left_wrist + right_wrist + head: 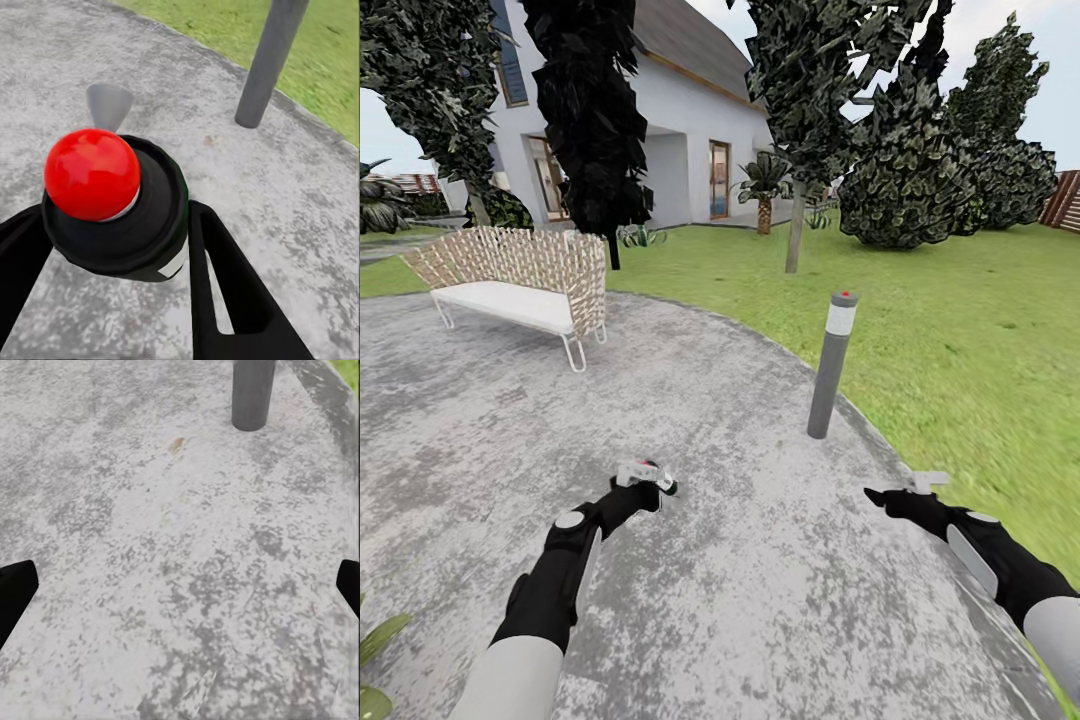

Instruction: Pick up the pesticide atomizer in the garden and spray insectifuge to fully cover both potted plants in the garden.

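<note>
My left gripper (pixel 650 480) is shut on the pesticide atomizer (pixel 658 478), held low over the paved patio (pixel 740 600). In the left wrist view the atomizer (pixel 142 225) points its red-dotted top at the camera, its dark body clamped between the black fingers (pixel 225 289). My right gripper (pixel 890 492) hovers open and empty over the patio's right side; its fingertips (pixel 16 592) stand far apart. A few pointed green leaves (pixel 375 650) poke in at the lower left corner; I cannot tell whether they belong to a potted plant.
A grey bollard lamp (pixel 830 365) with a red-dotted top stands at the patio's edge ahead, between the arms. A wicker bench (pixel 520 280) sits at the far left. Lawn (pixel 960 340), trees and a white house (pixel 680 130) lie beyond.
</note>
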